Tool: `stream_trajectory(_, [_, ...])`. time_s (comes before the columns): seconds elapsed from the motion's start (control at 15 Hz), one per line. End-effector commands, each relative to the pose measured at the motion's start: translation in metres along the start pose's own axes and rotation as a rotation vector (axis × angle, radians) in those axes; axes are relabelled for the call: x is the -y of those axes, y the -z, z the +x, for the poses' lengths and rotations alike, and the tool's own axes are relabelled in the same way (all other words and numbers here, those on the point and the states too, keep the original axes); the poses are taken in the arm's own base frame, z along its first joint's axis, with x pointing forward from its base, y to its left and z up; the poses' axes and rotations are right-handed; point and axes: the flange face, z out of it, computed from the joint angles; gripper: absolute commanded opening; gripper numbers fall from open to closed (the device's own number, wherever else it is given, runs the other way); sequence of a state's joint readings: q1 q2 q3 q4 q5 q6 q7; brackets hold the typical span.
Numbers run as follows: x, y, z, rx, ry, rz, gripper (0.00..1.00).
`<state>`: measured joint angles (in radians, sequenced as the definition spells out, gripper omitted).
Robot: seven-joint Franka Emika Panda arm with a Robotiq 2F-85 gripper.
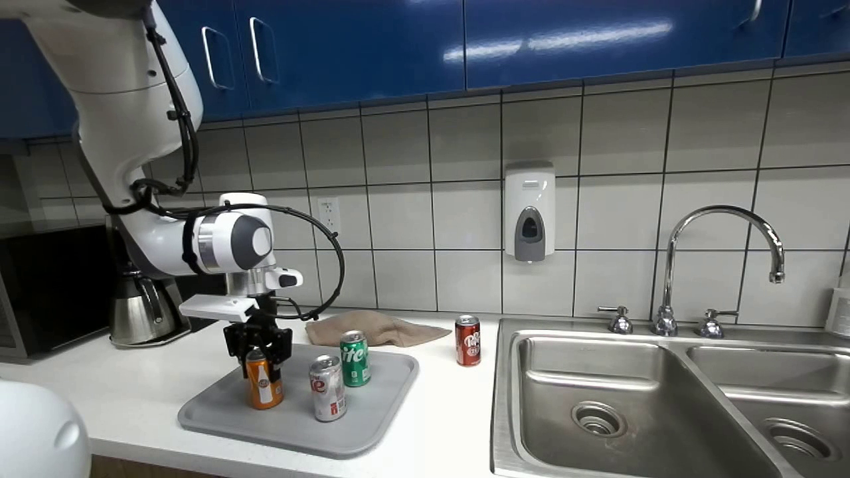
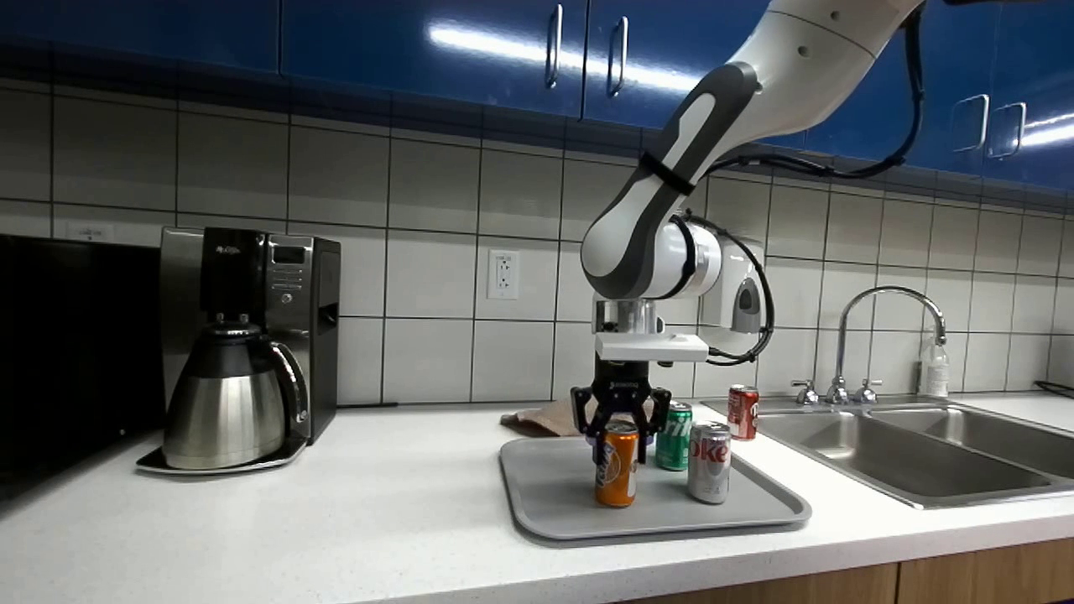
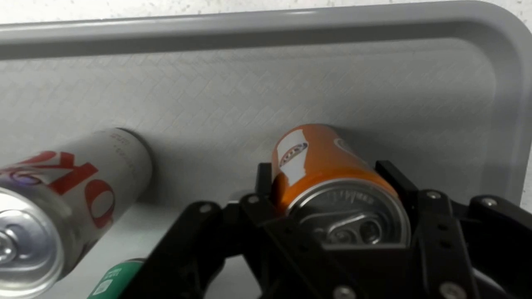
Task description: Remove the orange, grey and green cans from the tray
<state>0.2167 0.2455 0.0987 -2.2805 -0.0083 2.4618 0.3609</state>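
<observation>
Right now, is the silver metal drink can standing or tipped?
Upright: in both exterior views, the silver can stands lid up on the flat grey tray.

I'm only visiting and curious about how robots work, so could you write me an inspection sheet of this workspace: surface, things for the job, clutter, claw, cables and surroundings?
Surface: white speckled counter, with a metal sink set into it.
Job's things: orange can, silver-grey can and green can, all upright on the grey tray.
Clutter: red can standing off the tray, near the sink; brown cloth lying between the tray and the tiled wall.
Claw: the claw is closed on the orange can's upper part.
Cables: black cables run along the arm and loop out above the claw.
Surroundings: blue cabinets overhead, soap dispenser on the wall, coffee maker on the counter.
</observation>
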Motion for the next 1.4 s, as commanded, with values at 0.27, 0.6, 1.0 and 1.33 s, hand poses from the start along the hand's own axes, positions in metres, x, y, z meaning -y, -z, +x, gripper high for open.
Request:
stream_trajectory(0.27, [0.037, 0.045, -0.019, -0.035, 0.094, 0.013, 0.38])
stream_trajectory(0.6, [0.075, 0.055, -0.025, -0.048, 0.157, 0.027, 0.38])
stream_trajectory(1.0, [0.119, 0.063, -0.028, -0.071, 0.232, 0.03, 0.38])
stream_trajectory(1.33, [0.145, 0.062, -0.023, -0.071, 0.263, 0.04, 0.38])
